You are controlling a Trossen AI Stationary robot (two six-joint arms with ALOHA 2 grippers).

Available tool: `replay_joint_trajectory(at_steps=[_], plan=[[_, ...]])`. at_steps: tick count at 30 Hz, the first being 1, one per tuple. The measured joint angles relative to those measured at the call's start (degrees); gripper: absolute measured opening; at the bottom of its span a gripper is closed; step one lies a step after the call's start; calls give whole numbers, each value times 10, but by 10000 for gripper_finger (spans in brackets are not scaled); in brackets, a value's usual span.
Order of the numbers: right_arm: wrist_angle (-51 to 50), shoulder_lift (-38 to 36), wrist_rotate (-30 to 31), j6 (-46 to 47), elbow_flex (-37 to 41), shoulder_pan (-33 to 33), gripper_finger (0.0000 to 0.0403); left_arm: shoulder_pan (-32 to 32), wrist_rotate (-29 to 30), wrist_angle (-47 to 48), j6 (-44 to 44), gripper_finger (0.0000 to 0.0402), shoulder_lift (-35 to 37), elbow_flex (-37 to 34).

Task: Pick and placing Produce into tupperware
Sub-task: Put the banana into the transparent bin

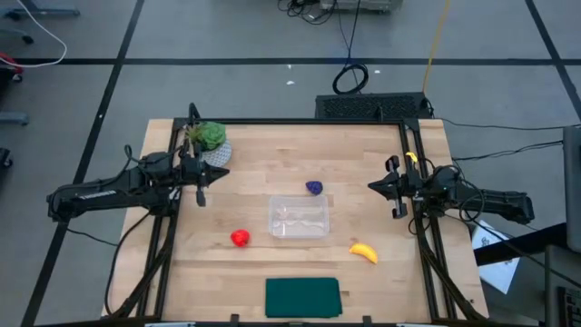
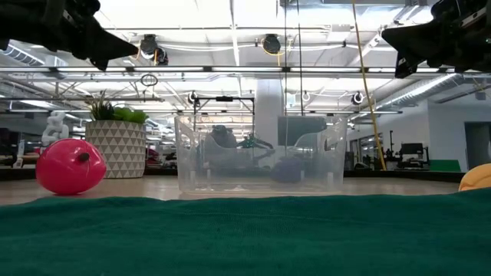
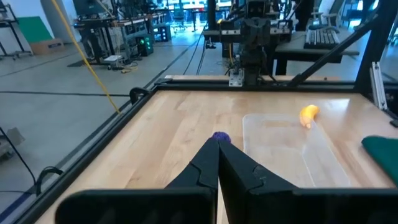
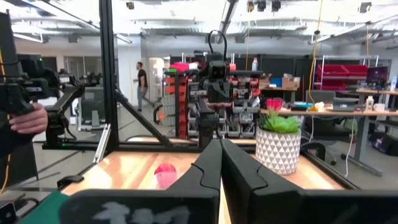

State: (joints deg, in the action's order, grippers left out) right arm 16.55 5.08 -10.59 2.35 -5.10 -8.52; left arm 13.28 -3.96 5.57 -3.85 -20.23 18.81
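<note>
The clear tupperware (image 1: 299, 218) sits mid-table, and I see nothing inside it. The dark purple piece (image 1: 314, 187) lies just beyond its far edge. The red fruit (image 1: 240, 238) rests to its left and nearer, the yellow banana (image 1: 364, 252) to its right and nearer. My left gripper (image 1: 214, 174) hovers shut above the table's left side, pointing right. My right gripper (image 1: 372, 186) hovers shut above the right side, pointing left. In the left wrist view the shut fingers (image 3: 217, 163) aim toward the purple piece (image 3: 221, 137); in the right wrist view the fingers (image 4: 220, 163) aim between the red fruit (image 4: 165, 174) and the potted plant.
A green plant in a white patterned pot (image 1: 208, 142) stands at the far left corner, close to my left arm. A dark green flat rectangle (image 1: 303, 297) lies at the near edge. A black frame (image 1: 419, 218) borders the table. A person's hand (image 4: 25, 118) shows beyond the table.
</note>
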Motion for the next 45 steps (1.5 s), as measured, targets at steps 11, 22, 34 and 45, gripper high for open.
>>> replay_joint_trajectory(at_steps=[11, 22, 34, 45], plan=[[-5, 0, 0, 0, 0, 0, 0, 0, -5, 2, 52, 5, 0, 0], [-8, 1, -2, 16, 0, 0, 0, 0, 9, 28, -5, 5, 0, 0], [-39, 34, -1, 57, -18, 0, 0, -18, 29, -32, -48, 5, 1, -22], [-73, 65, -1, 60, -30, 0, 0, -29, 25, -249, -63, 5, 3, -119]])
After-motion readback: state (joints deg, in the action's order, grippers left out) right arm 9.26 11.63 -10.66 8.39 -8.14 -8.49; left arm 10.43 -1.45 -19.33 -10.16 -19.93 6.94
